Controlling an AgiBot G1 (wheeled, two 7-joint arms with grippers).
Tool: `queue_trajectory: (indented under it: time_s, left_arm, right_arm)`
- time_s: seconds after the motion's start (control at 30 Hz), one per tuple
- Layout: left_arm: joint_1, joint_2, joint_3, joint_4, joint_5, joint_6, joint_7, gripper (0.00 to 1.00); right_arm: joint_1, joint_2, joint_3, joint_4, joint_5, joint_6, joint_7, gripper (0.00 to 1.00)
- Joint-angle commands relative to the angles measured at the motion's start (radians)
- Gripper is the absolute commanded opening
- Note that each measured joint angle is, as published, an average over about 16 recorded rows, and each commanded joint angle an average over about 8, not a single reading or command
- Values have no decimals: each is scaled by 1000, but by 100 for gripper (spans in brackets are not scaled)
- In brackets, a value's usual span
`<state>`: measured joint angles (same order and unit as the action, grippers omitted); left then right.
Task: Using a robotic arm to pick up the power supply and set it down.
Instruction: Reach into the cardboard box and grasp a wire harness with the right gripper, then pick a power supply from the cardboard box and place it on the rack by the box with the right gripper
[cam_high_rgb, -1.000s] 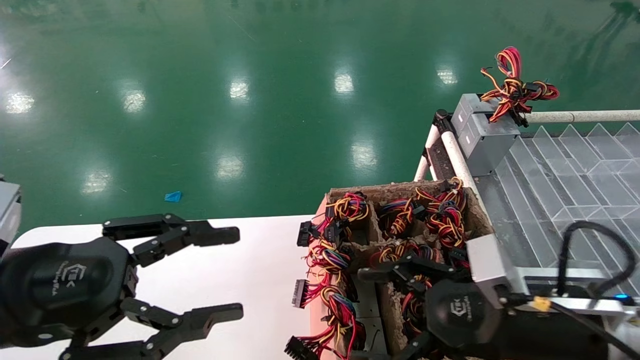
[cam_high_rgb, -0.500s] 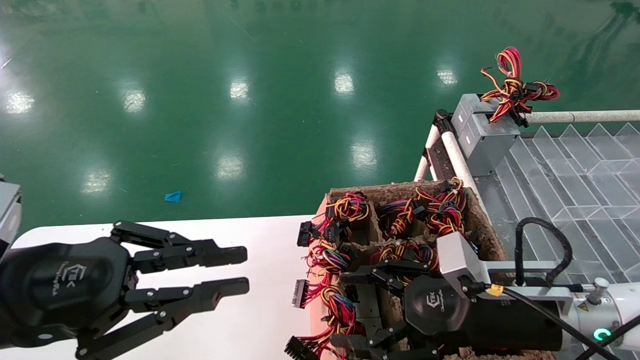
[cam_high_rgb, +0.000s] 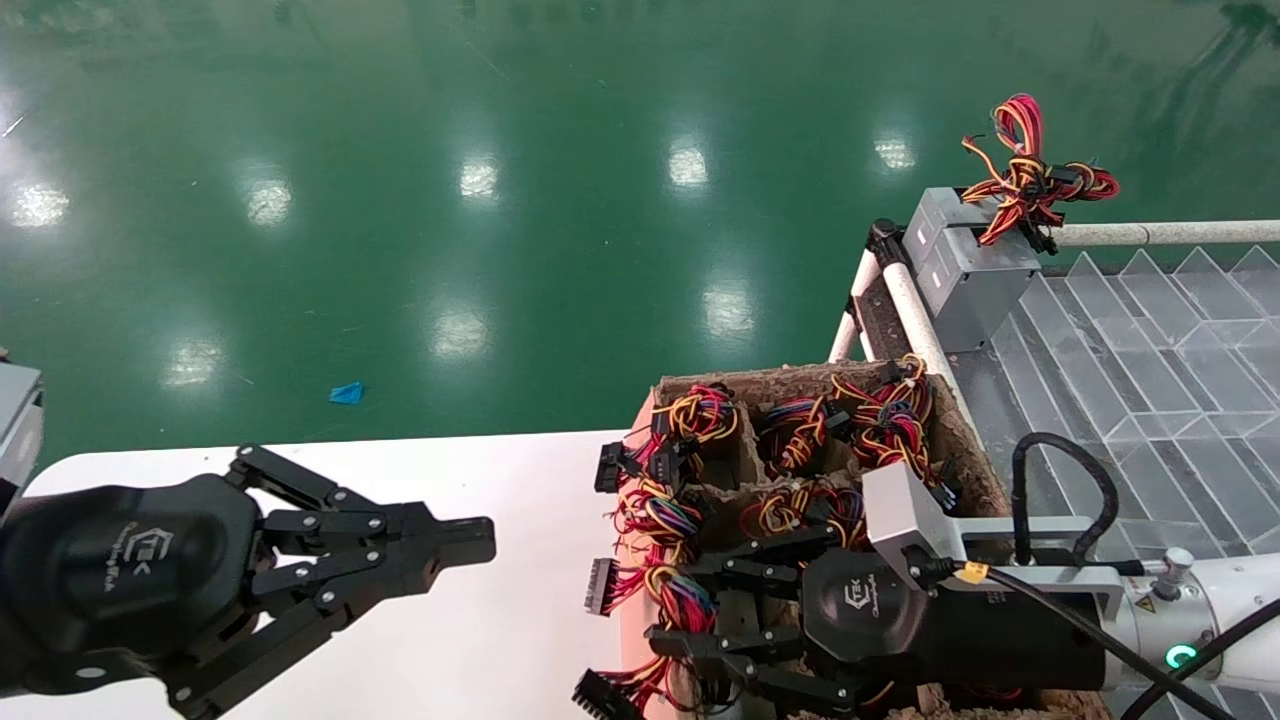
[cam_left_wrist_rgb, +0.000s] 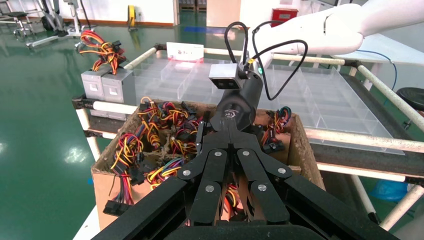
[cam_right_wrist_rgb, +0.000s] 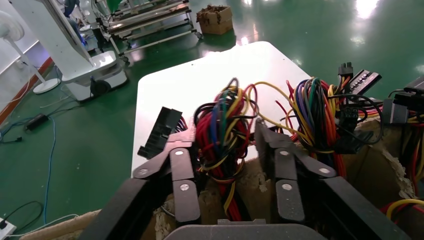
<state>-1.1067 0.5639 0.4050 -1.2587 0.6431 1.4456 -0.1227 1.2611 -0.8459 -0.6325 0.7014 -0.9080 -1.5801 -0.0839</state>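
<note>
A cardboard box (cam_high_rgb: 800, 378) with divided cells holds several power supplies, mostly seen as red, yellow and black wire bundles. My right gripper (cam_high_rgb: 690, 610) reaches into the front-left cell. It is open, its fingers on either side of one power supply's wire bundle (cam_right_wrist_rgb: 220, 125), apart from it. That unit's metal body is hidden. My left gripper (cam_high_rgb: 480, 535) hangs over the white table (cam_high_rgb: 520, 600), shut with nothing in it. In the left wrist view the left gripper (cam_left_wrist_rgb: 229, 134) points at the right arm (cam_left_wrist_rgb: 240, 100) above the box.
Another grey power supply (cam_high_rgb: 975, 275) with its wire bundle (cam_high_rgb: 1030, 175) stands on the corner of a pipe rack. The rack carries clear plastic divider trays (cam_high_rgb: 1150, 330) to the right of the box. Black connectors (cam_high_rgb: 600, 585) hang over the box's left wall. Green floor lies beyond.
My left gripper went from open to shut. My right gripper moved left and deeper into the box, and its open fingers now flank the front-left wire bundle.
</note>
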Motion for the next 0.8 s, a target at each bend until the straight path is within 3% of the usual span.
queue_trajectory:
  time_s: [0.03, 0.43, 0.8]
  left_arm:
    - [0, 0, 0, 0, 0, 0, 0, 0]
    - [0, 0, 0, 0, 0, 0, 0, 0]
    - [0, 0, 0, 0, 0, 0, 0, 0]
  right_arm:
    - [5, -1, -10, -10, 4, 0, -7, 0]
    - [9, 41, -52, 18, 79, -1, 3, 0]
    - [26, 112, -25, 128, 295, -3, 72, 0]
